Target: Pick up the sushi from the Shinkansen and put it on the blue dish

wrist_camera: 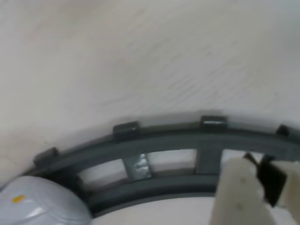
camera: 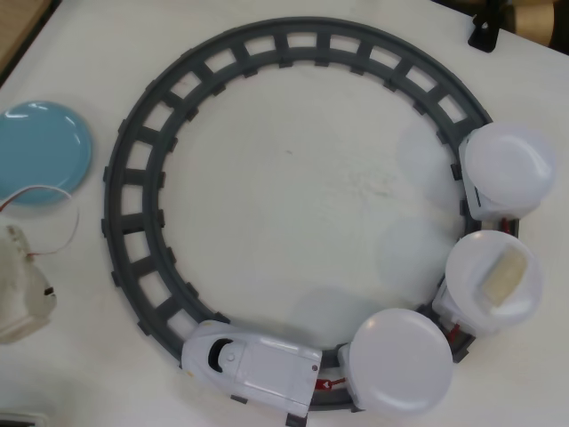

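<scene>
In the overhead view the white Shinkansen (camera: 253, 365) sits on the grey ring track (camera: 133, 191) at the bottom, nose to the left. It pulls three cars with round white plates. The pale beige sushi (camera: 502, 274) lies on the middle plate (camera: 493, 283) at the right. The light blue dish (camera: 40, 151) lies at the far left, empty. A white part of my arm (camera: 20, 289) shows at the left edge. In the wrist view one white finger (wrist_camera: 236, 197) shows at the bottom right, over the track (wrist_camera: 187, 140). The train's nose (wrist_camera: 37, 206) is at the bottom left. The jaw opening is not visible.
A red and white wire (camera: 53, 200) loops from the arm beside the blue dish. A black stand foot (camera: 484, 27) sits at the top right. The two other white plates (camera: 400, 360) (camera: 508, 163) carry nothing.
</scene>
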### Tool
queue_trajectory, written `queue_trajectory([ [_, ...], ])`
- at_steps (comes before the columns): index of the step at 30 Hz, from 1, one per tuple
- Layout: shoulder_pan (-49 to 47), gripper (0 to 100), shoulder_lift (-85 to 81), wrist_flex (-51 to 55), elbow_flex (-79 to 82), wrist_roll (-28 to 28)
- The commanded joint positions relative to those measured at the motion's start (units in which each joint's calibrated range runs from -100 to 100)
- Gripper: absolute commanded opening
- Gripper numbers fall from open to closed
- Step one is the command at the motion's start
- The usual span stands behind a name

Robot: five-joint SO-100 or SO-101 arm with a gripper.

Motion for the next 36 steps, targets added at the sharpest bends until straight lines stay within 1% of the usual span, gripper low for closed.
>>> queue_trajectory([
  [1,2.2,4,-1.43,0.69,-3.26,-1.04],
  [6,6.25,4,-1.43,2.39,-3.08,-1.2],
  [10,9.51,4,-1.76,2.05,-3.35,-2.71],
  [18,12.24,4,-8.65,2.65,-2.45,-2.76],
  [20,13.38,7,-9.64,2.65,-2.0,-2.76],
  [24,14.7,21,-10.89,2.48,1.25,-2.76],
  [27,14.7,27,-10.89,2.31,3.59,-2.45],
  [36,15.58,28,-10.89,2.14,4.04,-2.29],
])
